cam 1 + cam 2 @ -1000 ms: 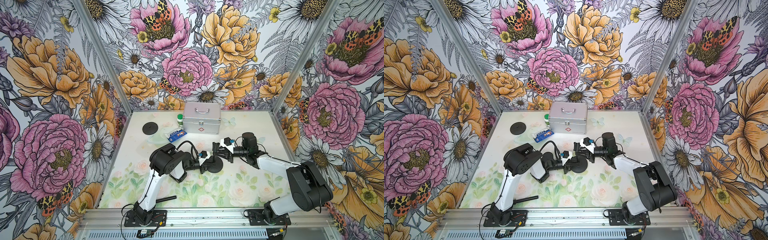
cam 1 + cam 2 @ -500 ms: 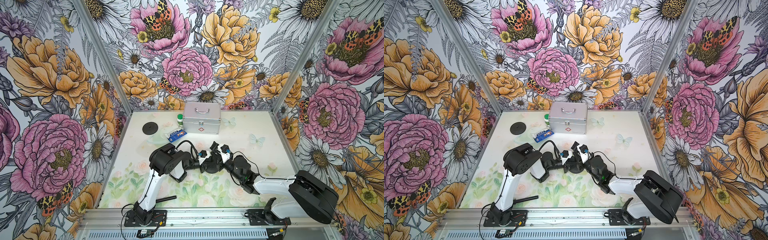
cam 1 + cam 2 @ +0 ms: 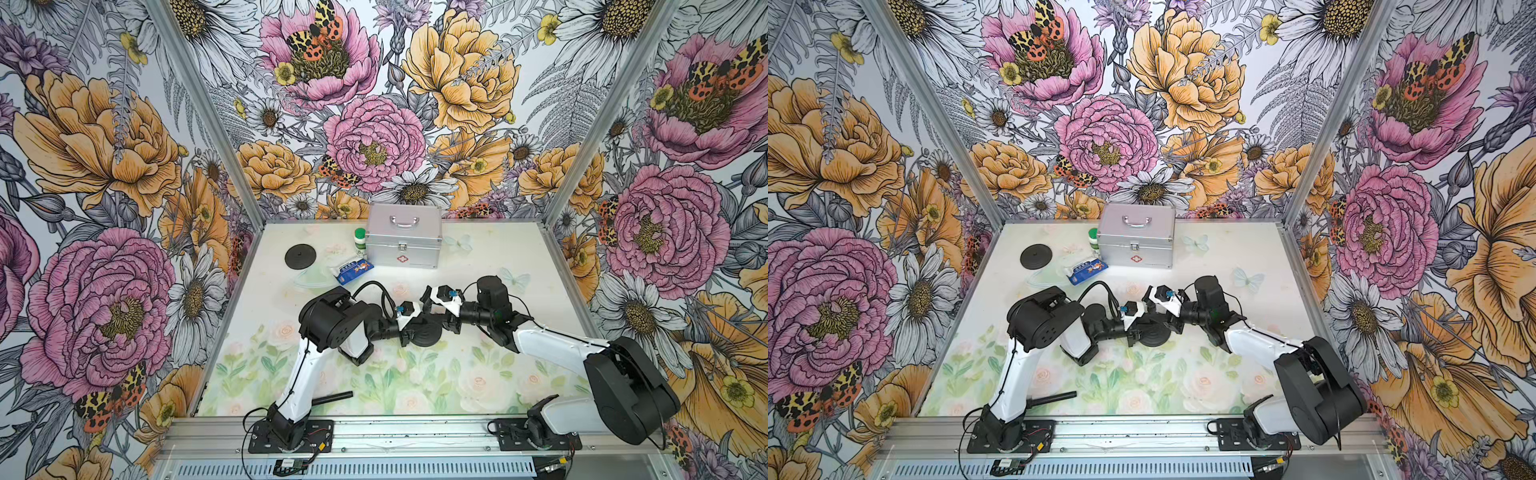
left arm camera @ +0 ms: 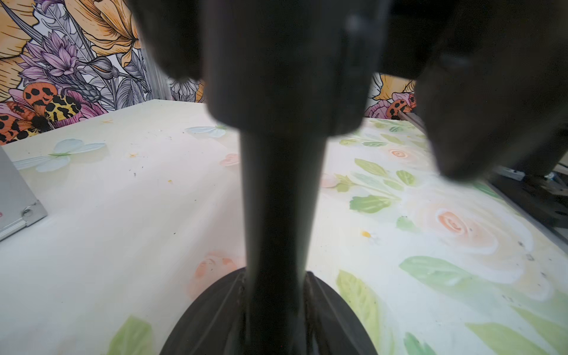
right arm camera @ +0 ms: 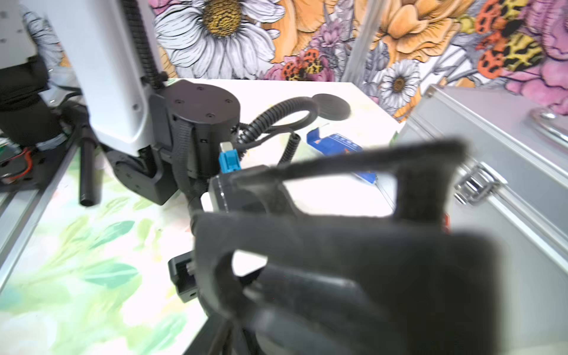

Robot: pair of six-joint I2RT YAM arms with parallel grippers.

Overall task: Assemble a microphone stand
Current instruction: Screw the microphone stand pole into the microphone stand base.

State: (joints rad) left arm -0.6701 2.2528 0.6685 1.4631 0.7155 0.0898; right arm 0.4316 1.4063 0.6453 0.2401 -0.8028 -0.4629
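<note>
Two grippers meet in front of the silver case (image 3: 405,237), near the middle of the table (image 3: 478,374). The stand's round base (image 3: 428,334) lies flat there, and the pole (image 4: 281,199) stands straight up out of it. The left gripper (image 3: 409,330) looks pinched onto the pole. The right gripper (image 3: 438,311) is just beside it, fingers spread, with the upper part of the pole between them.

Most of the bare room is to the right of the case and in front of it on that side, out to the right wall (image 3: 665,208). The left side of the case is more crowded. A green-capped bottle (image 3: 360,241) stands just beside it, and a blue box (image 3: 353,268) lies by its front left corner. A flat black disc (image 3: 300,255) sits farther left, near the left wall (image 3: 124,208). A black rod (image 3: 332,397) lies far in front of the case, close to the metal rail (image 3: 415,428) at the table's front edge.

The case has a small red mark on its front. The blue box has print on it, too small to read.
</note>
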